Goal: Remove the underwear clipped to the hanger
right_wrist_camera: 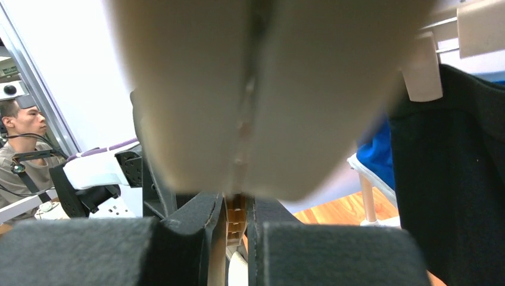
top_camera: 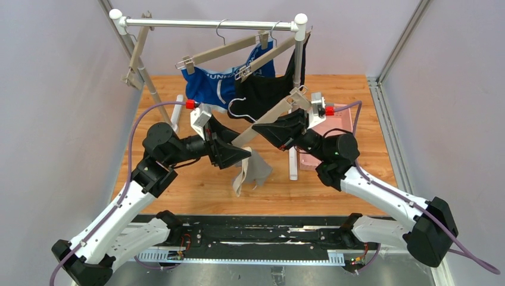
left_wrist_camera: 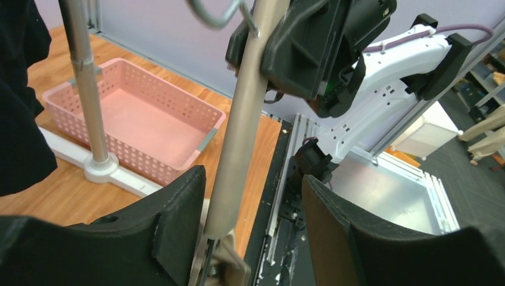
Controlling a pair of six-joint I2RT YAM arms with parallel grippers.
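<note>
My right gripper [top_camera: 280,126] is shut on a beige hanger [top_camera: 269,117] held off the rail and tilted down to the left; in the right wrist view [right_wrist_camera: 238,214] the jaws pinch its edge. The grey underwear [top_camera: 251,171] hangs from the hanger's lower end. My left gripper [top_camera: 235,154] is open there. In the left wrist view [left_wrist_camera: 253,193] the hanger bar [left_wrist_camera: 238,137] passes between the jaws, close to the left finger [left_wrist_camera: 172,226], with the clip and grey cloth [left_wrist_camera: 229,268] below. The blue underwear [top_camera: 208,86] and black underwear [top_camera: 268,89] stay clipped to hangers on the rail.
The rack's rail [top_camera: 208,24] spans the back; its right post [left_wrist_camera: 83,77] and white foot [top_camera: 293,167] stand by a pink basket [left_wrist_camera: 137,119] behind my right arm. Black cloth [right_wrist_camera: 452,179] hangs close on the right. A person [right_wrist_camera: 24,131] sits beyond the table.
</note>
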